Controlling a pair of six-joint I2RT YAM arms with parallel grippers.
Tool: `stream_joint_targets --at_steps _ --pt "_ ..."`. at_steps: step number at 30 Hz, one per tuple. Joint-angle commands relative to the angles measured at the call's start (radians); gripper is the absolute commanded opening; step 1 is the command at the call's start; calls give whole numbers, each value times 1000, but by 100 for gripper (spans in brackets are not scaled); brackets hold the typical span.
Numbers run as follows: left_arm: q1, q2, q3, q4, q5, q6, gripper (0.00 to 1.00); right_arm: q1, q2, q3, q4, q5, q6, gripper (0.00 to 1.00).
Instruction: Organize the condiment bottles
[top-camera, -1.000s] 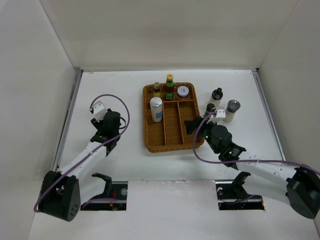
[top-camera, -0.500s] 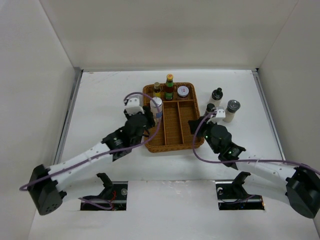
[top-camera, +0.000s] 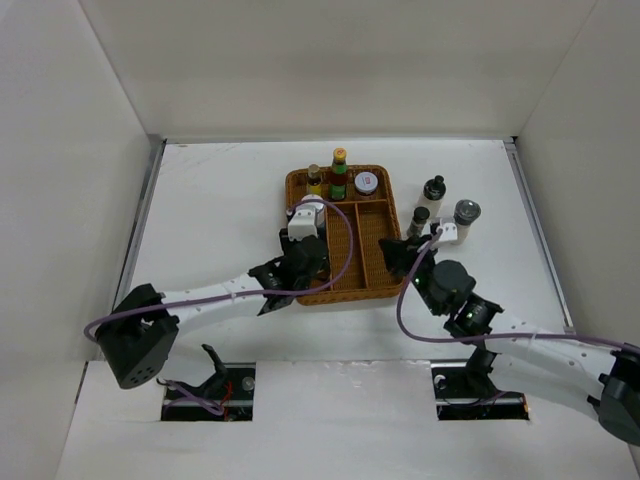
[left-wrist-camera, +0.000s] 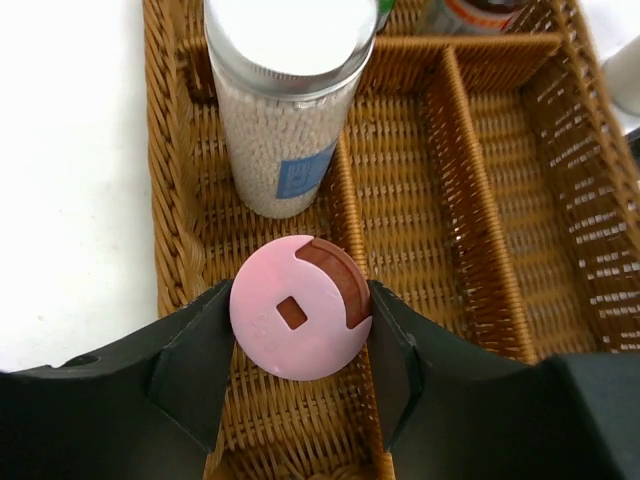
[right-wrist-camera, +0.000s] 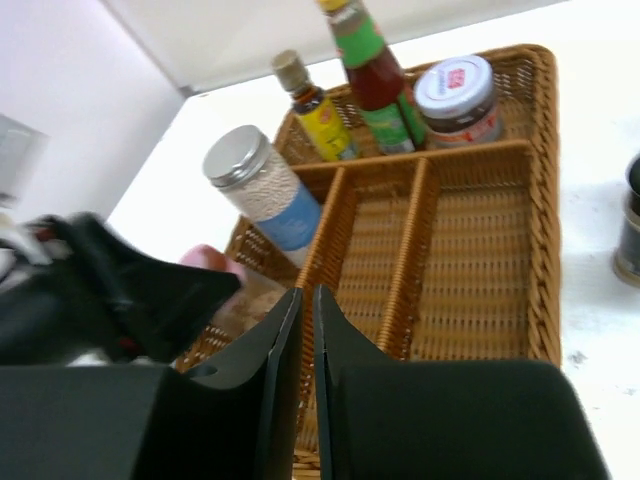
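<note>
Left wrist view: the left gripper (left-wrist-camera: 300, 325), newly swung in, clasps one pink-lidded round jar (left-wrist-camera: 285, 340) over the brown wicker divided tray (left-wrist-camera: 500, 250), one silver-lidded white jar (left-wrist-camera: 280, 150) just beyond its fingers; placement looks near. The right gripper (right-wrist-camera: 307, 330) has clenched, empty. Also trayed: one yellow-label bottle (right-wrist-camera: 318, 108), one orange-capped bottle (right-wrist-camera: 375, 85), one red-and-white-lidded jar (right-wrist-camera: 458, 95). Outside: two black-capped bottles (top-camera: 433, 188), one grey-lidded shaker (top-camera: 465, 214)

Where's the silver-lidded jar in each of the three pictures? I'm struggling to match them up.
Top view: silver-lidded jar in the tray's left compartment, partly hidden by the left arm.
Left wrist: top centre, just beyond the pink-lidded jar.
Right wrist: left of centre, appearing tilted.
Shared landmark: the wicker tray with its dividers.
</note>
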Motion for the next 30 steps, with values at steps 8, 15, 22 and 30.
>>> stream_joint_targets --at_steps 8,15,22,30 --pt "0 68 -61 170 7 18 59 -140 96 214 -131 66 -50 60" --pt "-14 -125 -132 307 19 125 97 -362 231 349 -269 163 -117 93" --pt "29 -362 -187 411 110 200 98 -603 458 545 -357 -10 -153 95" --pt "112 -497 -348 564 108 199 98 -633 707 818 -549 -64 -219 94"
